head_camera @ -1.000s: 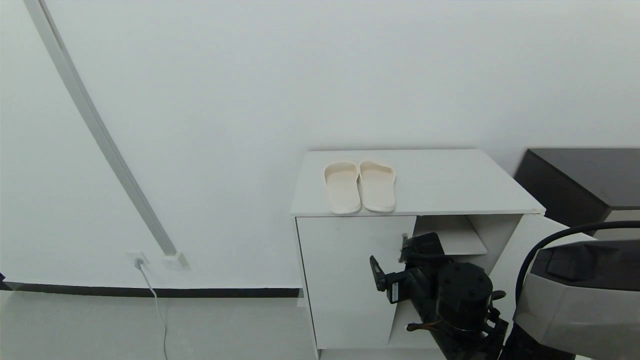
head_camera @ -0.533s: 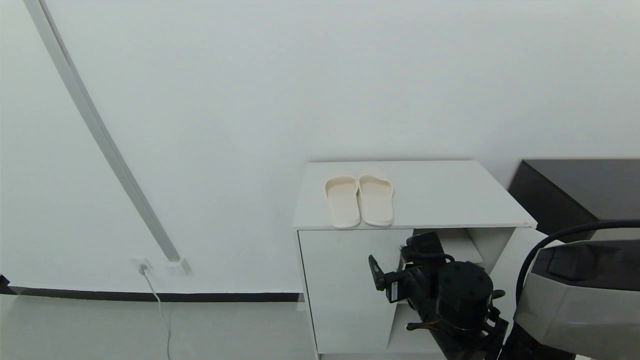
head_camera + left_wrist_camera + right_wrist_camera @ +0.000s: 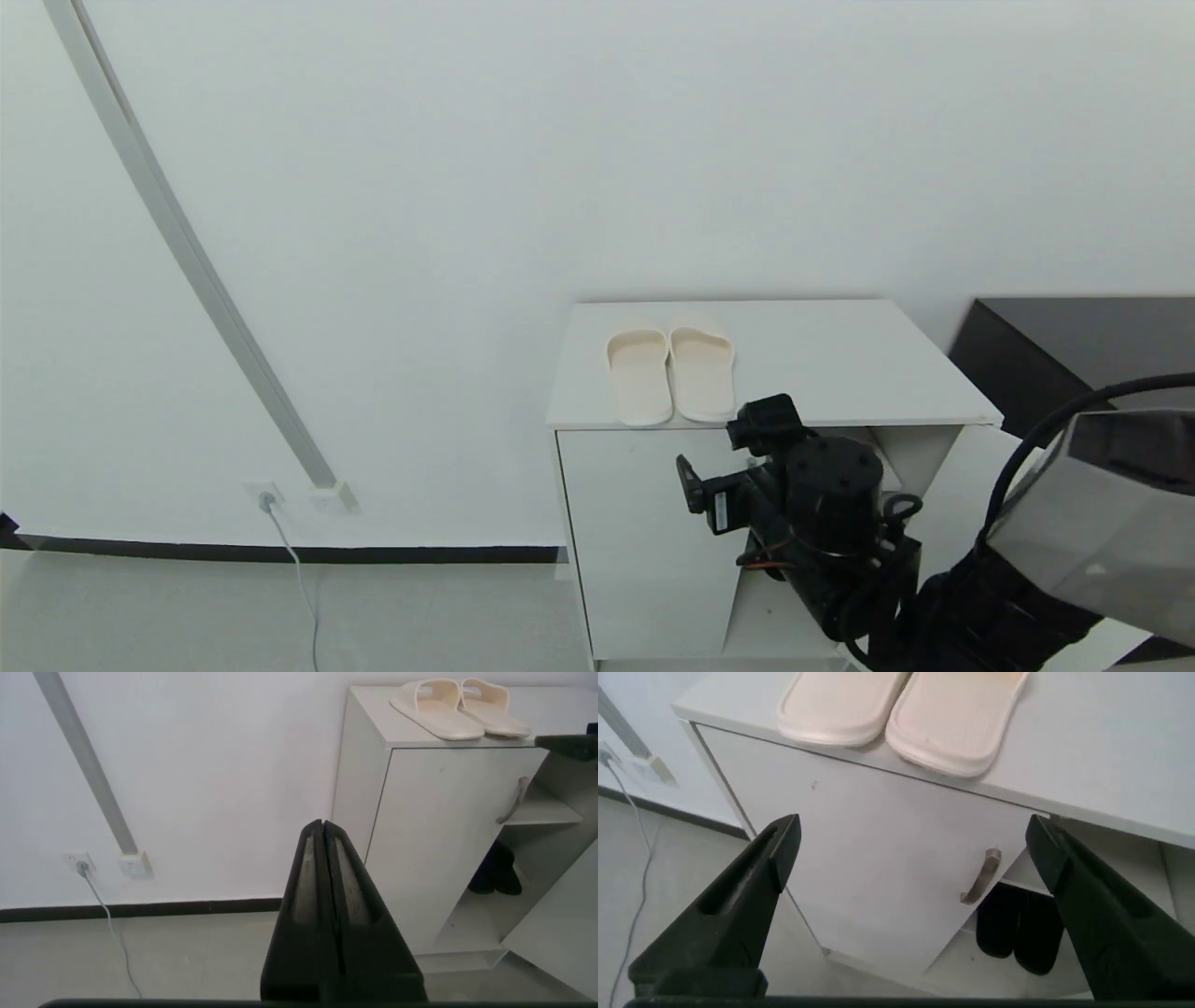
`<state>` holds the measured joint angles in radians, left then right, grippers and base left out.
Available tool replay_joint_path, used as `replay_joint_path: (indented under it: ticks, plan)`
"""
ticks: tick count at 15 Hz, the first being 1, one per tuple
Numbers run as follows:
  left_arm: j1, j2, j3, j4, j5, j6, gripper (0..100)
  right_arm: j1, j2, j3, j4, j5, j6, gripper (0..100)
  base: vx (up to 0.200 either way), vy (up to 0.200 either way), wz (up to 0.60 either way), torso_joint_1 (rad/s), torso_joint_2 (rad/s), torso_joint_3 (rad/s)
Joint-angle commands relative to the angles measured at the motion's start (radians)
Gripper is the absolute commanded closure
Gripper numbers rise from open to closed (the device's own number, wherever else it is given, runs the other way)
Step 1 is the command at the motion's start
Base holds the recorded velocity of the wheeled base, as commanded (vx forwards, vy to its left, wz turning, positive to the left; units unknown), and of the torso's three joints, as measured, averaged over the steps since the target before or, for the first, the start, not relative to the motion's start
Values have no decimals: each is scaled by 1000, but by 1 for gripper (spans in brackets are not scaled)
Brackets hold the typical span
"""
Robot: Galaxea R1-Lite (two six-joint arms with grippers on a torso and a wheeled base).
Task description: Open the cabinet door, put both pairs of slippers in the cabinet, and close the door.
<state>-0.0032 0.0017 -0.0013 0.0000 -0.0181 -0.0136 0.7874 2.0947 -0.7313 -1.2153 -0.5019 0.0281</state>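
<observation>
Right pincer (image 3: 913,831) spread apart facing white flat-panel cabinet (image 3: 644,532); cream moulded slippers (image 3: 700,373) on top; left pincer (image 3: 324,829) pressed together

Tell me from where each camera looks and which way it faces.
Head view: on the head, facing the wall and white cabinet; right arm shows.
Left wrist view: back from the cabinet, facing its side and closed door; shut left gripper shows.
Right wrist view: close above that door, looking down; open right gripper shows.
Shared: cream slippers on top, in all three.
</observation>
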Motion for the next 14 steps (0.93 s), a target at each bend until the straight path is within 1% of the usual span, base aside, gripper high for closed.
replay_joint_path:
  ticks: [1,2,3,4,5,7,11,14]
  plan:
    - [0,0,0,-2,0,0,100,1,-125,-142,189,0,49,0,0,0,0,0,0,0]
    - [0,0,1,0,0,0,100,7,-156,-211,327,-3,93,0,0,0,0,0,0,0]
    - [0,0,0,0,0,0,100,15,-173,-267,433,-12,131,0,0,0,0,0,0,0]
    - [0,0,0,0,0,1,100,29,-182,-362,583,-52,191,0,0,0,0,0,0,0]
    - [0,0,1,0,0,0,100,41,-179,-421,651,-86,216,0,0,0,0,0,0,0]
    - [0,0,0,0,0,0,100,53,-170,-448,675,-95,219,0,0,0,0,0,0,0]
    - [0,0,0,0,-2,0,100,59,-157,-438,672,-98,219,0,0,0,0,0,0,0]
    - [0,0,0,0,-2,0,100,61,-153,-416,671,-96,220,0,200,0,0,-12,-2,2]
